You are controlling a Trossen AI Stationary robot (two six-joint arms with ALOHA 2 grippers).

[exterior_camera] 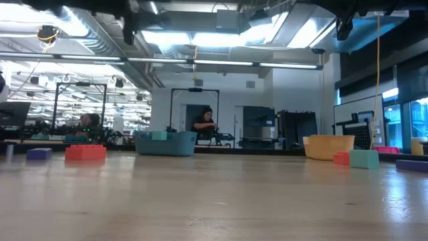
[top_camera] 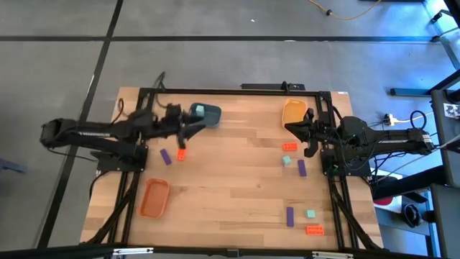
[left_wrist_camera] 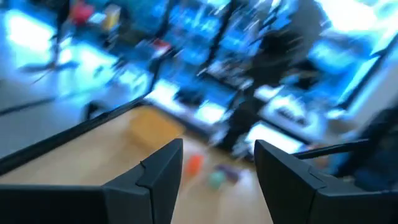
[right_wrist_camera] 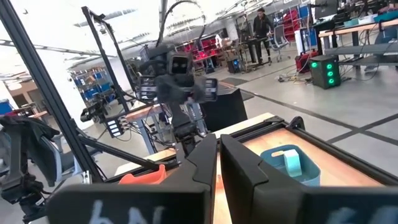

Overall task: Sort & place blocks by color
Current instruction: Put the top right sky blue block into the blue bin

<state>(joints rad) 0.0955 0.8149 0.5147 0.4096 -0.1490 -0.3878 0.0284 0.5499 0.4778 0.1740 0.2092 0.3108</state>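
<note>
One teal block (top_camera: 196, 111) sits in the blue tray (top_camera: 210, 115) beside your open, empty left gripper (top_camera: 185, 130); eight blocks remain loose, right gripper (top_camera: 300, 129) shut, idle.

My left gripper (left_wrist_camera: 217, 177), fingers (left_wrist_camera: 163, 174) apart with nothing between them. Beyond, toward twelve o'clock: wooden table (left_wrist_camera: 93, 162), an orange-red block (left_wrist_camera: 194, 163), a teal block (left_wrist_camera: 216, 180), a yellow-orange tray (left_wrist_camera: 152, 127), all blurred.

No readable text anywhere here.
Faint blurry marks on the right wrist housing (right_wrist_camera: 118, 214), but can't make out any letters.
</note>
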